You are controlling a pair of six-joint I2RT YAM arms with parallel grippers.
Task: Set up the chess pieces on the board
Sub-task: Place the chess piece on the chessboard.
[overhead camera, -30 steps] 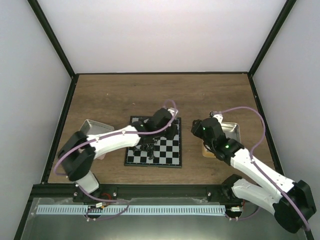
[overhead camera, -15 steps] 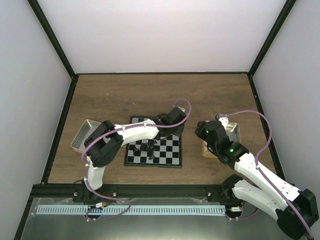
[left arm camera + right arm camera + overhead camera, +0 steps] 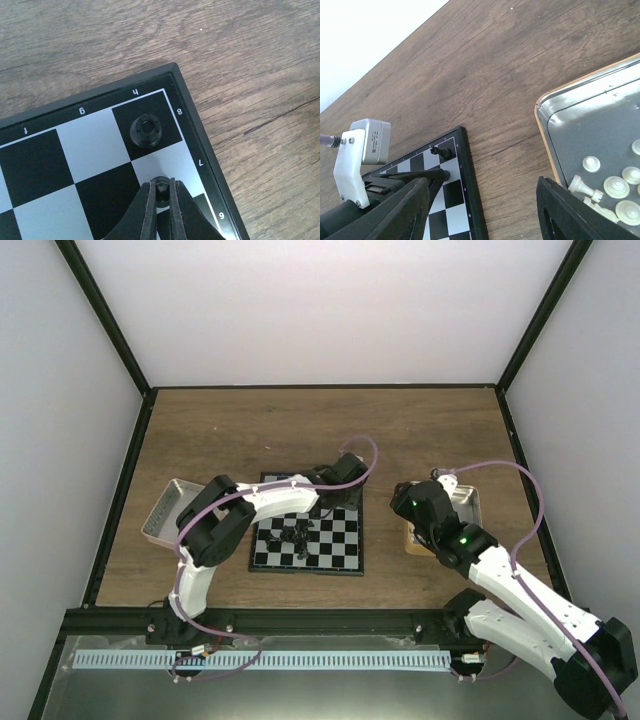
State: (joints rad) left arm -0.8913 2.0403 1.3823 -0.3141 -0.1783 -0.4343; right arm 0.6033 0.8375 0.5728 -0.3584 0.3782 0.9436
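left claw [image 3: 161, 194] clenched on a black piece [image 3: 161, 185] at an edge square of the board [image 3: 90, 145], right claw [image 3: 482, 210] released near the cream pieces [image 3: 617, 187]; a skewed release could topple the corner piece [image 3: 146, 131] beside it.

Bright, even light from above bleaches the far wall [image 3: 320, 310] in the overhead view and leaves only faint, soft shadows under the arms on the counter [image 3: 250, 430]. The left wrist view is sharp and the board [image 3: 95, 145] print is crisp, though the black piece [image 3: 161, 186] pinched in the dark left end effector [image 3: 161, 190] hardly stands out from it. In the right wrist view glare streaks the tray [image 3: 585, 100], and the wide-set right end effector [image 3: 482, 192] is a soft dark blur.
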